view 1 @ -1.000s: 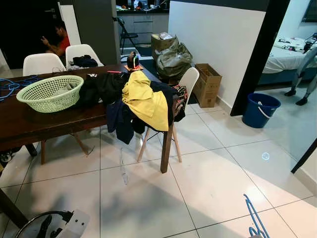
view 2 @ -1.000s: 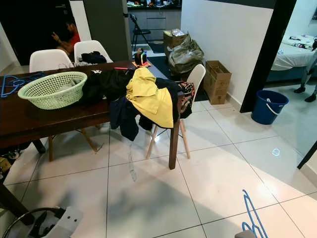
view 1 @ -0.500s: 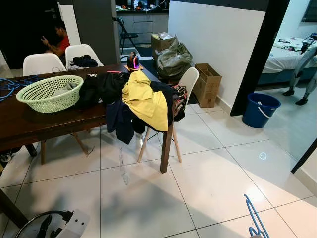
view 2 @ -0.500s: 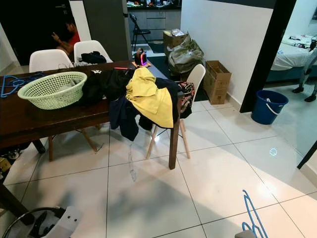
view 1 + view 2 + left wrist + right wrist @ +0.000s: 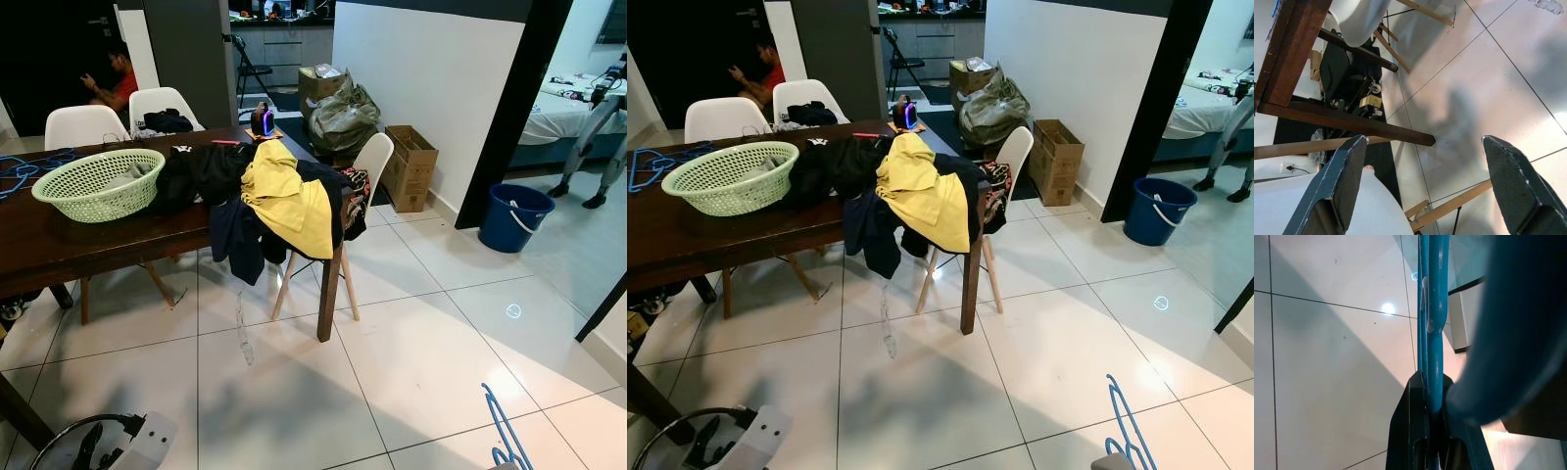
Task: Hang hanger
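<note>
A blue plastic hanger [image 5: 502,431] rises from the bottom right of the head views, above the white tiled floor. In the right wrist view my right gripper [image 5: 1431,382] is shut on the blue hanger [image 5: 1430,308], whose bars run straight out between the black fingers [image 5: 1411,421]. My left gripper [image 5: 1423,141] is open and holds nothing. It hangs low by the dark table's leg, and shows at the bottom left of the head view [image 5: 93,446]. More blue hangers [image 5: 20,168] lie on the table's far left end.
A dark wooden table [image 5: 59,240] ahead on the left carries a green basket [image 5: 98,183] and a clothes pile with a yellow garment [image 5: 289,201]. White chairs [image 5: 372,162] surround it. A blue bucket [image 5: 514,215] and a cardboard box [image 5: 409,166] stand by the wall. A person [image 5: 116,78] sits behind.
The grey legs of a figure by the bed at far right have shifted. The small light spot on the floor has drifted left. My grippers and the hanger have stayed put.
</note>
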You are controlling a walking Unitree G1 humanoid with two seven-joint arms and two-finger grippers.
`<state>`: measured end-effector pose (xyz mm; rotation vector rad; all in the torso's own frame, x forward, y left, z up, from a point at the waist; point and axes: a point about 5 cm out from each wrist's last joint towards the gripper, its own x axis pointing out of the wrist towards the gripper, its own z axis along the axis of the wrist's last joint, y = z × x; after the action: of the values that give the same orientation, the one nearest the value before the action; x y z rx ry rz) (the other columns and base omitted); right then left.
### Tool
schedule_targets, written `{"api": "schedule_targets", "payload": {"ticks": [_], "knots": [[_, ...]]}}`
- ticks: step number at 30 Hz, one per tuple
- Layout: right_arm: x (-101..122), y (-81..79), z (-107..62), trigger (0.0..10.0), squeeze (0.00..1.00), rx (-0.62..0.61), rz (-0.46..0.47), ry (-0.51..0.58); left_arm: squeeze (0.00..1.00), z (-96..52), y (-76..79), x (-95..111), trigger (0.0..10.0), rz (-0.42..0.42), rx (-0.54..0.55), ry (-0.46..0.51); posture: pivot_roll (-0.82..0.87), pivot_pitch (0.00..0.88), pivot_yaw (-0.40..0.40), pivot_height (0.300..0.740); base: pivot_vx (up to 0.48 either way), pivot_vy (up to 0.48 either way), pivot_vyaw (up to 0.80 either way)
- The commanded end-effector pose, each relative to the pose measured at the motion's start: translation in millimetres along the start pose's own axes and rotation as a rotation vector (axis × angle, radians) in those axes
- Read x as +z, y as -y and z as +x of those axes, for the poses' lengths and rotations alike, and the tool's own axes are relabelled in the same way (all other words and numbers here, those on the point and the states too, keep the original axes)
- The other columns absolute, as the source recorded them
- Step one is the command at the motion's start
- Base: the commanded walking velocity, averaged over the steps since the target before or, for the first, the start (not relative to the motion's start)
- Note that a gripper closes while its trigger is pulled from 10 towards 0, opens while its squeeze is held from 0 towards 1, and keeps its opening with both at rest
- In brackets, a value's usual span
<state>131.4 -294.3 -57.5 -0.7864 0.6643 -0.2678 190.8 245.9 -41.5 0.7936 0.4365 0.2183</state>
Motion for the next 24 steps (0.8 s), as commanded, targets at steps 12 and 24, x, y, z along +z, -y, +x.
{"api": "schedule_targets", "payload": {"ticks": [12, 24], "knots": [[0.7, -0.5, 1.1, 10.0, 0.0, 0.001, 0.005, -0.01, 0.0, -0.9, 3.5, -0.9, 10.0, 0.01, -0.023, -0.01, 0.0, 0.0, -0.005, 0.74, 0.0, 0.0, 0.0], [1.5, -0.8, 1.5, 10.0, 0.0, 0.002, 0.005, -0.01, 0.0, -0.1, 3.2, -0.5, 10.0, 0.011, -0.023, -0.011, 0.0, 0.0, -0.003, 0.74, 0.0, 0.0, 0.0]]}}
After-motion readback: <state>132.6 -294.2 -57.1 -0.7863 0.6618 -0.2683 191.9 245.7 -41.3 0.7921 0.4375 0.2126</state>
